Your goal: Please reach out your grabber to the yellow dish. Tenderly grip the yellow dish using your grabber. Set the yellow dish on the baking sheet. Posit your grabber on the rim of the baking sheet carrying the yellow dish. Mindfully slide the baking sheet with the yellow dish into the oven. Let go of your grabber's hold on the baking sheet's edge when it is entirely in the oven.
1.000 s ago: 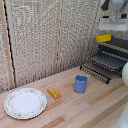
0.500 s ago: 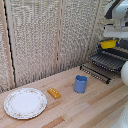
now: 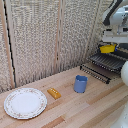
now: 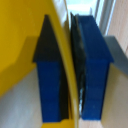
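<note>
**Yellow dish held above the baking sheet**

We see a wooden table filling the lower part of the exterior view, backed by a woven screen. At about two o'clock in that view stands the oven, only partly in frame, with the baking sheet lying in front of it, dark and barred. Above the sheet, the white arm reaches down, and the grabber holds the yellow dish just over the bars; we cannot tell whether the dish touches them.

In the wrist view, the grabber has its blue fingers pinched narrow on the rim of the yellow dish, one finger inside the bowl, one outside.

On the table, a white patterned plate lies at eight o'clock. A blue cup stands upright near the centre, and a small orange-yellow block rests between plate and cup, apart from both.
</note>
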You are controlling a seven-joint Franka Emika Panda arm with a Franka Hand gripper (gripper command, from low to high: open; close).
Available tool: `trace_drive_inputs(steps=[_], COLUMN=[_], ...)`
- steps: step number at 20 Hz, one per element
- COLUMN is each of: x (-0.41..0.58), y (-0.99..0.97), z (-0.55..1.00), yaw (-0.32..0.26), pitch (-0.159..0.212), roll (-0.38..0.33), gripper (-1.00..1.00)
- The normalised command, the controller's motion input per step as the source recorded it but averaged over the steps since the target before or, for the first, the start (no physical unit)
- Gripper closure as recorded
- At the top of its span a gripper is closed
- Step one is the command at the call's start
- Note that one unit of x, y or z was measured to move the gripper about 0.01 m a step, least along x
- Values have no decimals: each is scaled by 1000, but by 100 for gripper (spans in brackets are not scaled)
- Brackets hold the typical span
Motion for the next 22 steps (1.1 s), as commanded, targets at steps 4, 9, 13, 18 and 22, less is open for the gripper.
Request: trace_drive_inputs(steps=[4, 9, 13, 18, 22], x=[91, 162, 82, 5, -45], y=[-234, -407, -520, -35, -53], z=[-163, -138, -25, 0, -17], yaw=[0, -2, -6, -9, -40], pitch=[-4, -16, 0, 0, -6], roll=[0, 0, 12, 1, 8], gripper=[100, 100, 100, -100, -100])
